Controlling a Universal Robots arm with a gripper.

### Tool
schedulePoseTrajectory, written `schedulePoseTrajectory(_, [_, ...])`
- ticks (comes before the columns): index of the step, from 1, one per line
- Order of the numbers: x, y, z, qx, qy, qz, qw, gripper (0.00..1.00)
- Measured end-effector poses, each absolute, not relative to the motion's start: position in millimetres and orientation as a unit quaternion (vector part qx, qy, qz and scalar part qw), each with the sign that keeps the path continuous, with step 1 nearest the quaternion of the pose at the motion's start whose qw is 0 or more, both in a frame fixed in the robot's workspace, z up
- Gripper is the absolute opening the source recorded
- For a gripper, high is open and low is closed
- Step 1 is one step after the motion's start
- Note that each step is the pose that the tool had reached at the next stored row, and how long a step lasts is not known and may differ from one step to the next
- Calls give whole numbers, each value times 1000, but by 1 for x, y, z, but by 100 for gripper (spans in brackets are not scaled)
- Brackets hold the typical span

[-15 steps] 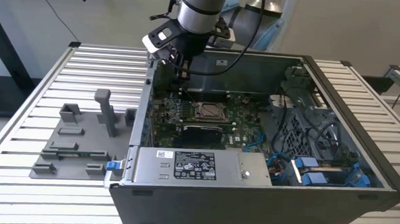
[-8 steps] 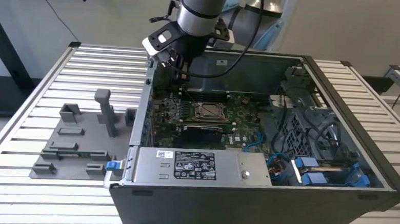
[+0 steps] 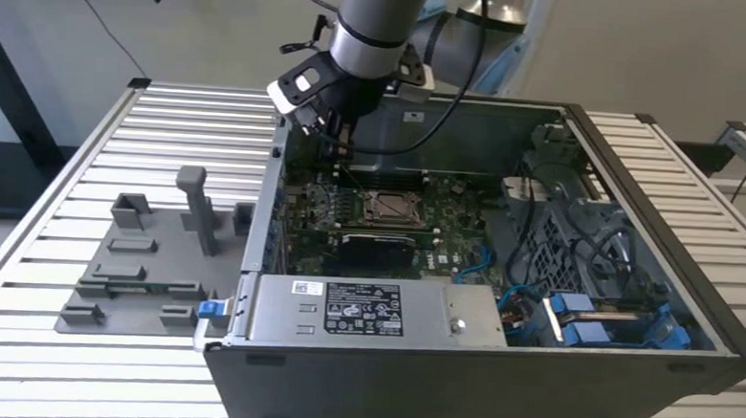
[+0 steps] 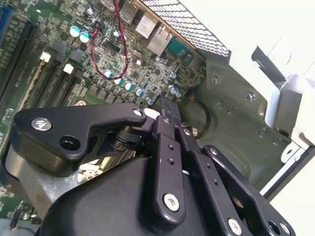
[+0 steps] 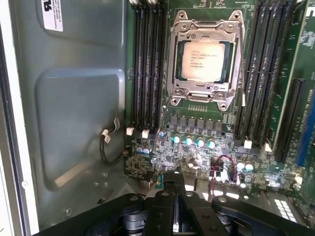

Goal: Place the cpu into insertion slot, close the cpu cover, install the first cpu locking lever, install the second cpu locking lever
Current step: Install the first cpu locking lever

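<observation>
While the gripper [image 3: 341, 142] hangs inside the open computer case [image 3: 466, 391], over the motherboard [image 3: 308, 225] edge near a corner of the case, its 2 black fingers [image 5: 165, 206] are pressed together at the tips with nothing between them, as both wrist views show. It is apart from the insertion slot [image 5: 172, 73], touching none of the task's parts. In the first wrist view the cpu [image 5: 204, 60] lies flat in that slot, silver face up, and the cpu cover [image 5: 205, 91] is down over it, framing its edges. Black memory slots [image 5: 147, 64] flank the socket on both sides. In the exterior view the case stands on a slatted bench [image 3: 185, 132], with a grey fixture plate [image 3: 127, 273] lying just beside it on the exterior view's left
</observation>
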State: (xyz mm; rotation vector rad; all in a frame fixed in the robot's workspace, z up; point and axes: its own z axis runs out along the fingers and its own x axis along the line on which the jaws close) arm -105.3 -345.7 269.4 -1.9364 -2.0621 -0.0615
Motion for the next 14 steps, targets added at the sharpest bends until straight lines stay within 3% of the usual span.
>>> schedulePoseTrajectory(14, [-105,-340,252,-671,-719,-42,174,11])
